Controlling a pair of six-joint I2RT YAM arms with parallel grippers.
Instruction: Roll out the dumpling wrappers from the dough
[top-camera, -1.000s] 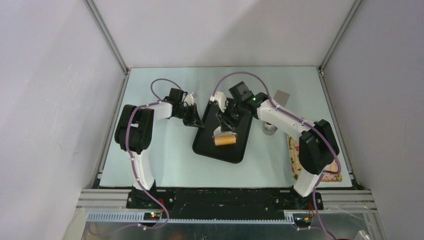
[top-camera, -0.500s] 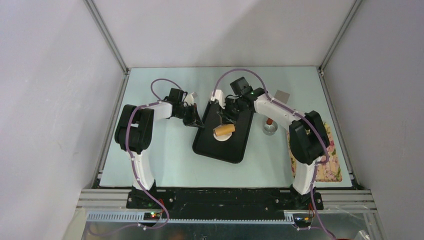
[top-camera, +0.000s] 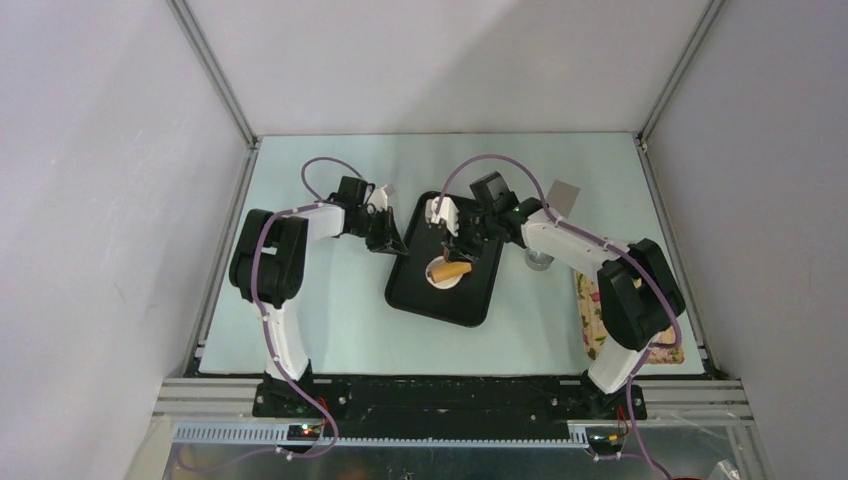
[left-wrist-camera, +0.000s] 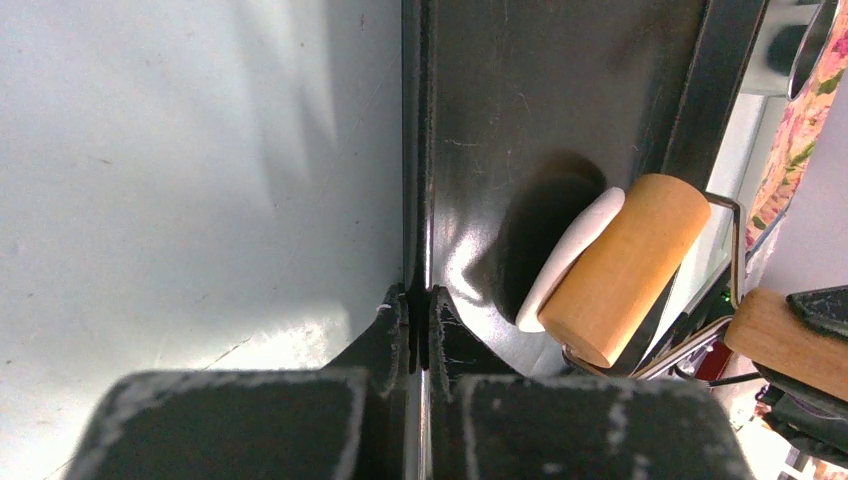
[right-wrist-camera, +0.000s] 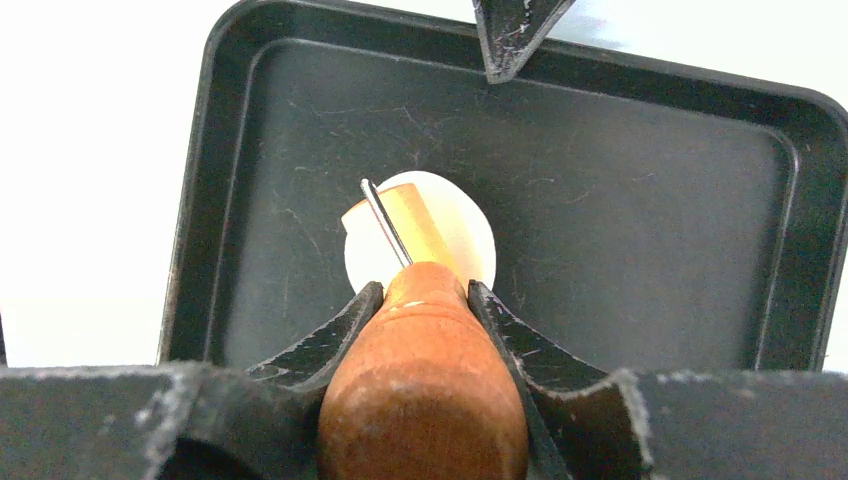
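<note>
1. So the left claw (left-wrist-camera: 420, 305) is pinched fully shut on the left rim of the tray (top-camera: 455, 308), about midway along. In the wrist view the lip sits right between its two fingers.
2. The right claw (right-wrist-camera: 425, 290) is only partway closed, but that's because it's clamped round the handle (right-wrist-camera: 425, 400) of the roller (left-wrist-camera: 620, 265). There's one finger tight on each side of the wood.
3. The dough (right-wrist-camera: 468, 235) is a flat white disc stuck to the roller above the tray floor, roughly mid-width and a bit toward the near end. The roller sits on top of it at an angle, with dough showing out from under it.
4. Edge-wise, the dough's rim isn't touching any tray wall, and black floor shows all round it. The longest bare stretch runs toward the far end, though the right claw hangs over that part.
5. The tray itself sits skewed, so its long sides aren't square with the edges of the table (top-camera: 330, 300).
6. A cup (top-camera: 540, 261) stands just off the tray's right edge, close beside the right forearm, so it's tight on that side.
7. A cloth (top-camera: 592, 325) lies along the table's right edge, partly under the right arm.
8. Pale table shows to the left of the tray and along its near side, out to the left arm.
</note>
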